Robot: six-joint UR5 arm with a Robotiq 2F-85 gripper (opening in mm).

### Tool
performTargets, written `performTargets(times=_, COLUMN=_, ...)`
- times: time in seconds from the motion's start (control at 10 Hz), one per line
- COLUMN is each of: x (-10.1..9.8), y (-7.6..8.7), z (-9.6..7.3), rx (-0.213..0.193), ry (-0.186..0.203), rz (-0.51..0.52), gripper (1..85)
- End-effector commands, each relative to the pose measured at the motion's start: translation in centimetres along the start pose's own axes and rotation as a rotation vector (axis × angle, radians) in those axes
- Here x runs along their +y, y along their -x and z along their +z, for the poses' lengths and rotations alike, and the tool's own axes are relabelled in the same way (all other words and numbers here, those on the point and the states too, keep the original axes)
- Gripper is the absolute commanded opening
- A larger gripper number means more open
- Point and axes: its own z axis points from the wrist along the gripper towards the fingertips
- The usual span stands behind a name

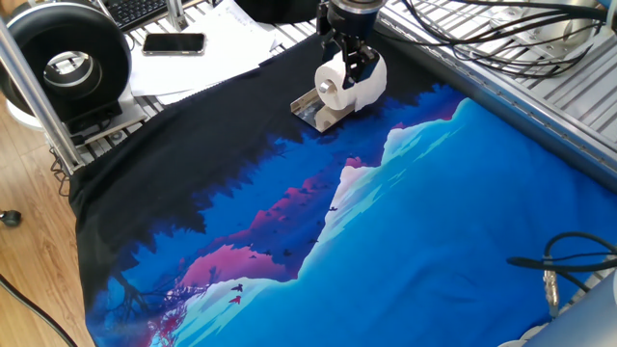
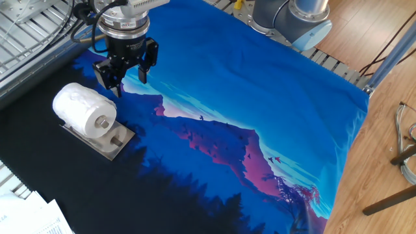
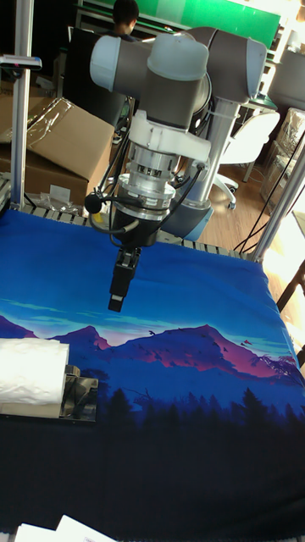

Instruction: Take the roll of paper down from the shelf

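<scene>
One roll of paper (image 2: 83, 110) sits on one shelf (image 2: 112, 144), gripper (image 2: 125, 73) beside.

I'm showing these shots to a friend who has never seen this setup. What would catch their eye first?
Most likely the bright blue mountain-print cloth that covers the table. Next, the white roll of paper, lying on its side on the small silvery shelf near the cloth's dark edge. Then the gripper, hanging open in the air beside the roll without touching it.
</scene>
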Motion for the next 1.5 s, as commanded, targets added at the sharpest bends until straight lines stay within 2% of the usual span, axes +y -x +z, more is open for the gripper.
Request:
performTargets(times=0.0, x=-0.2, y=0.3, z=-0.2, rx=-0.015, ry=-0.005, rz=-0.017, gripper=62.0)
performTargets(times=0.4, x=-0.2, y=-0.1, z=-0.3, rx=-0.001, ry=-0.004, rz=-0.054, gripper=62.0)
performTargets(times=0.8, x=0.4, y=-0.4, z=-0.4, rx=0.003, ry=0.016, rz=-0.102, gripper=62.0)
performTargets(times=1.0, x=0.5, y=-0.9, z=-0.3, rx=0.023, ry=0.02, rz=-0.111, gripper=61.7)
performTargets(times=1.4, x=0.8, y=-0.7, z=-0.2, rx=0.009, ry=0.026, rz=-0.132, gripper=61.3)
